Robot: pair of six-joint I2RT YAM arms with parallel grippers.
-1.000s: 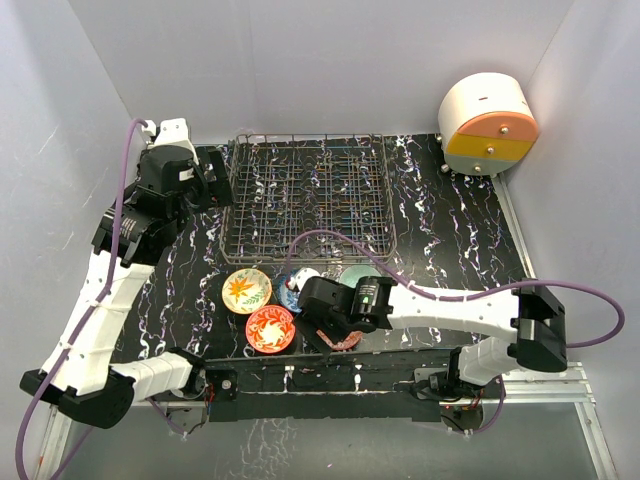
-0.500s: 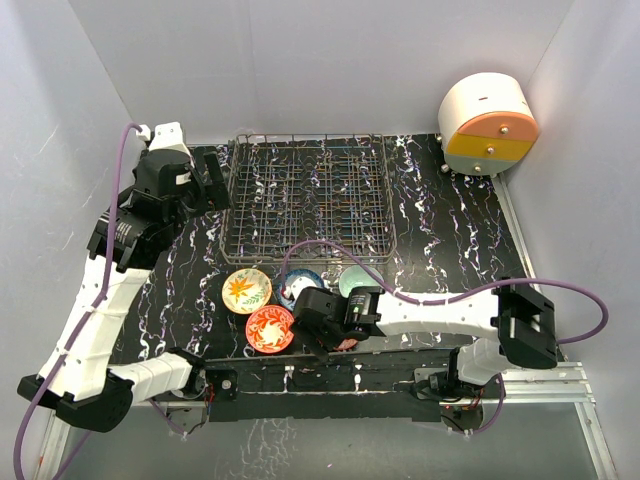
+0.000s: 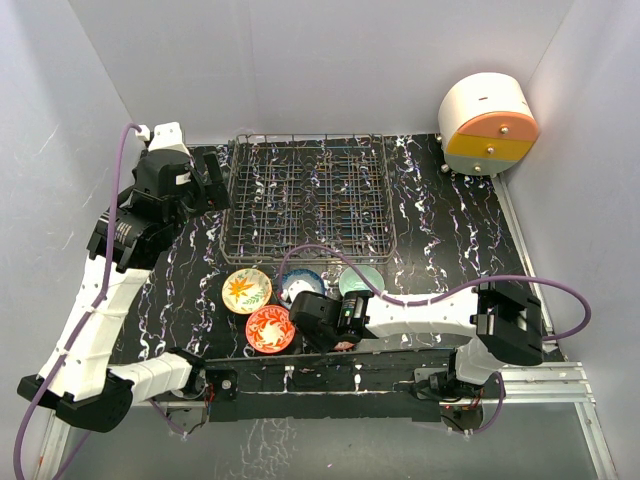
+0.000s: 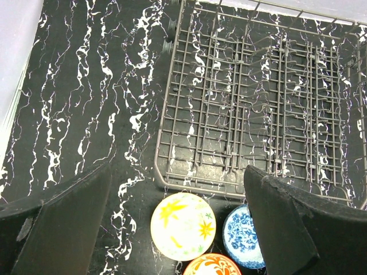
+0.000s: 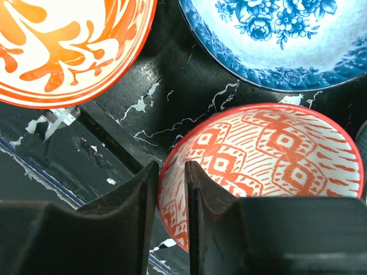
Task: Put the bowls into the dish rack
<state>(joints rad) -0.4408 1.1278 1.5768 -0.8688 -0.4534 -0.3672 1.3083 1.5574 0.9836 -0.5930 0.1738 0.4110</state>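
The dish rack [image 3: 310, 200] [image 4: 252, 103] stands empty at the back of the dark marbled table. In front of it lie the bowls: yellow-orange floral [image 3: 246, 290] [image 4: 183, 225], blue-white [image 3: 300, 285] [image 5: 287, 40], grey-green [image 3: 358, 281] and orange-red [image 3: 269, 328] [image 5: 63, 46]. The dark red bowl [image 5: 275, 154], with a diamond pattern, sits nearest the front edge, mostly hidden under the arm in the top view. My right gripper [image 5: 171, 172] [image 3: 335, 340] is shut on its left rim, one finger inside and one outside. My left gripper [image 4: 178, 172] [image 3: 205, 180] hangs open beside the rack's left edge.
A round white, orange and yellow drawer unit [image 3: 488, 125] stands at the back right corner. White walls close in the table on three sides. A black rail [image 5: 109, 137] runs along the front edge, right beside the held bowl.
My right gripper came down and its jaws closed from wide apart onto the dark red bowl's rim. The left arm shifted slightly, then held still.
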